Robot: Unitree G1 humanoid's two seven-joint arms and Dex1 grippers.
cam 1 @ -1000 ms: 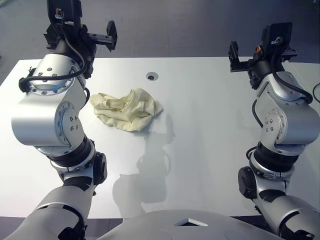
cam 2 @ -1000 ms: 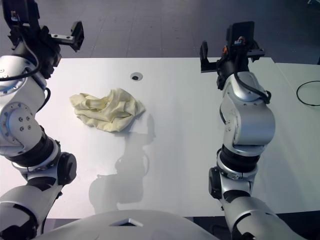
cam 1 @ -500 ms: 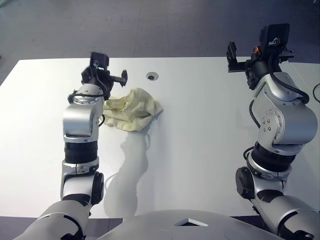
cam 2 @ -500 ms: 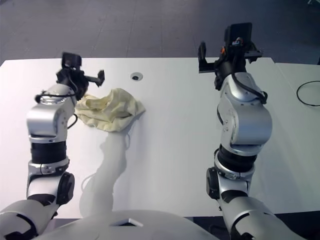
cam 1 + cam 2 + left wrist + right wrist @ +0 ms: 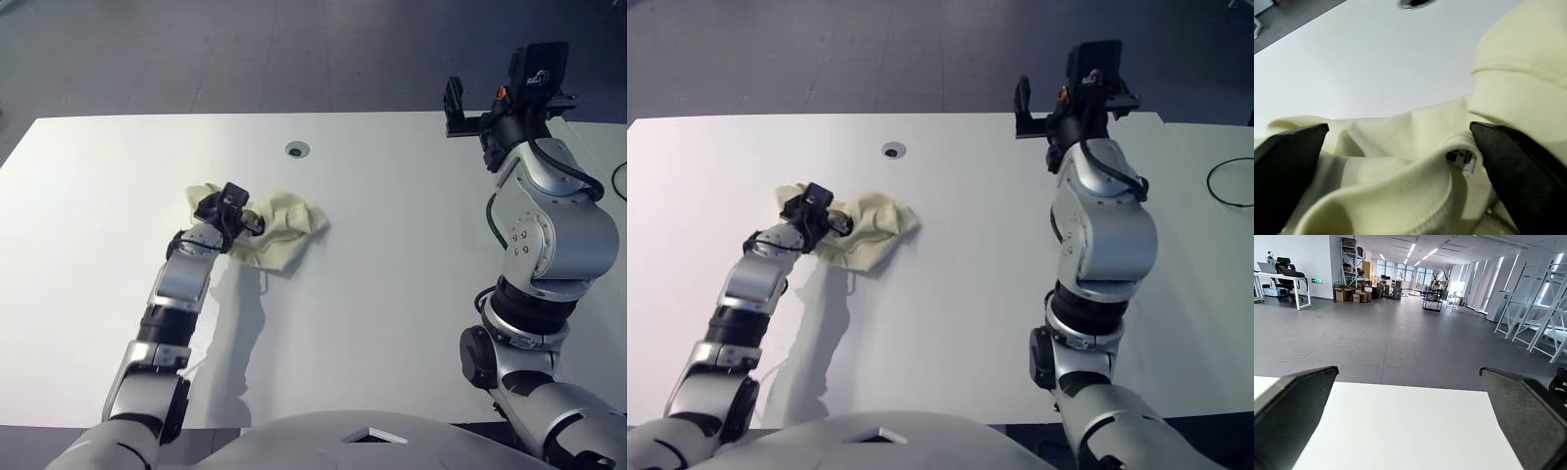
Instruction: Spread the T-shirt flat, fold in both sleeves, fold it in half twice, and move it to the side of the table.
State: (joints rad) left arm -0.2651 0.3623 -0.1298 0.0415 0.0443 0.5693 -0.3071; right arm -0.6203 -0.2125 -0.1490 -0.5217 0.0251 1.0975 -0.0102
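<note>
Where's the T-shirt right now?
In the left eye view the T-shirt lies crumpled on the table, left of centre, just nearer than the round hole, with the left gripper at its collar.

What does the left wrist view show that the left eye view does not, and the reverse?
The left wrist view adds the small white label sewn in the ribbed collar, between the open jaws of the left gripper. The left eye view adds the right gripper, raised near the far right edge of the white table, jaws open. Both show the crumpled pale yellow fabric T-shirt, that table and its round metal-rimmed hole.
</note>
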